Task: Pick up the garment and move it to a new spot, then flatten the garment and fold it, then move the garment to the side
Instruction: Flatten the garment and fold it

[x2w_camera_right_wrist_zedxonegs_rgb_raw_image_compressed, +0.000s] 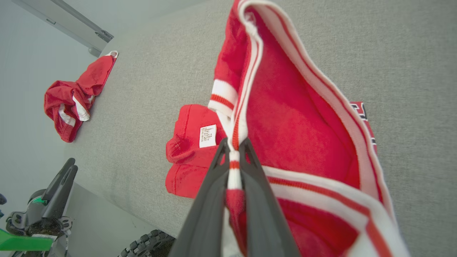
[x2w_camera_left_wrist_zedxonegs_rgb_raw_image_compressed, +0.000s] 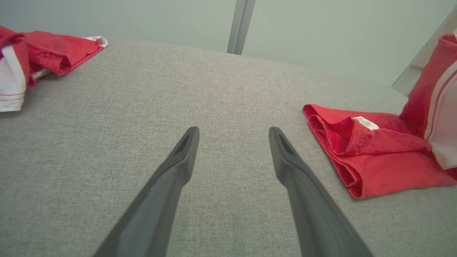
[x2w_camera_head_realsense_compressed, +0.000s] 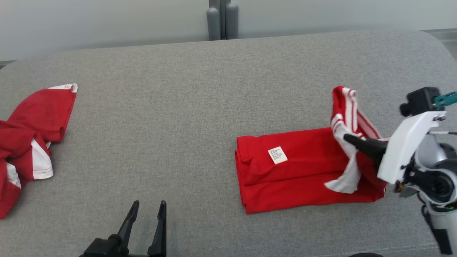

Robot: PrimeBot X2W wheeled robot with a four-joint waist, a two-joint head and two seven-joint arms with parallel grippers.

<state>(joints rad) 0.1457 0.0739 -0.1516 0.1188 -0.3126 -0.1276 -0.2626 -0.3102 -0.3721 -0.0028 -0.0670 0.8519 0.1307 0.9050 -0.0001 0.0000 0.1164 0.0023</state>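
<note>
A folded red garment (x2w_camera_head_realsense_compressed: 292,171) with a white label lies on the grey surface at the right. Its white-striped end (x2w_camera_head_realsense_compressed: 344,110) is lifted above the fold, and my right gripper (x2w_camera_head_realsense_compressed: 348,138) is shut on that striped edge, pinched between the fingers (x2w_camera_right_wrist_zedxonegs_rgb_raw_image_compressed: 214,178). The same garment (x2w_camera_left_wrist_zedxonegs_rgb_raw_image_compressed: 375,150) lies right of my left gripper (x2w_camera_left_wrist_zedxonegs_rgb_raw_image_compressed: 234,135), which hovers open over bare fabric with nothing between its fingers. My left gripper (x2w_camera_head_realsense_compressed: 148,207) sits at the lower left, well apart from the garment (x2w_camera_right_wrist_zedxonegs_rgb_raw_image_compressed: 285,117).
A second crumpled red and white garment (x2w_camera_head_realsense_compressed: 28,142) lies at the far left edge of the grey cushion (x2w_camera_head_realsense_compressed: 178,107). A pale wall and grey posts (x2w_camera_head_realsense_compressed: 222,19) stand behind it. The cushion's front edge runs near the bottom.
</note>
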